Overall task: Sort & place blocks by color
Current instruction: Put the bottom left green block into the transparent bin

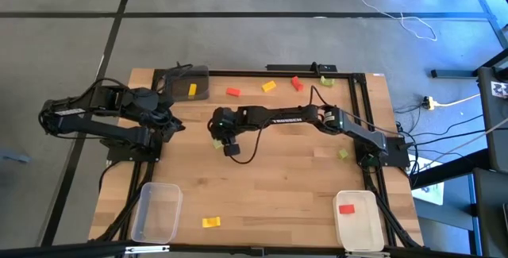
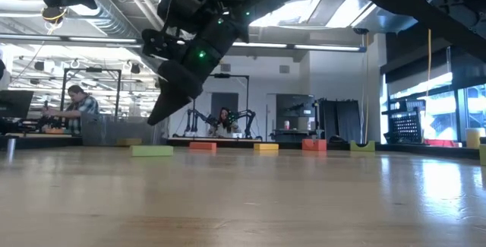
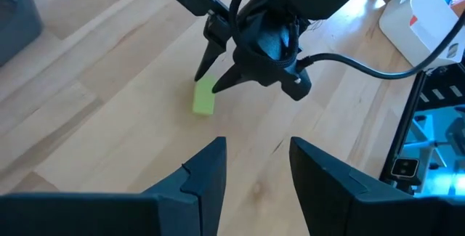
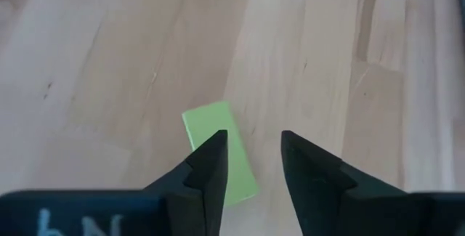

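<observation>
Right tool (image 4: 251, 165) parted above green block (image 4: 218, 152), wooden table (image 1: 286, 179)

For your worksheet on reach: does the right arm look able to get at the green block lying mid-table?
Probably yes: the right gripper hangs open above the green block, with nothing between them, though slightly off to one side.

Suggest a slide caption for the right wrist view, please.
Right gripper hovering, fingers parted, over a light green block on the wooden table.
</observation>
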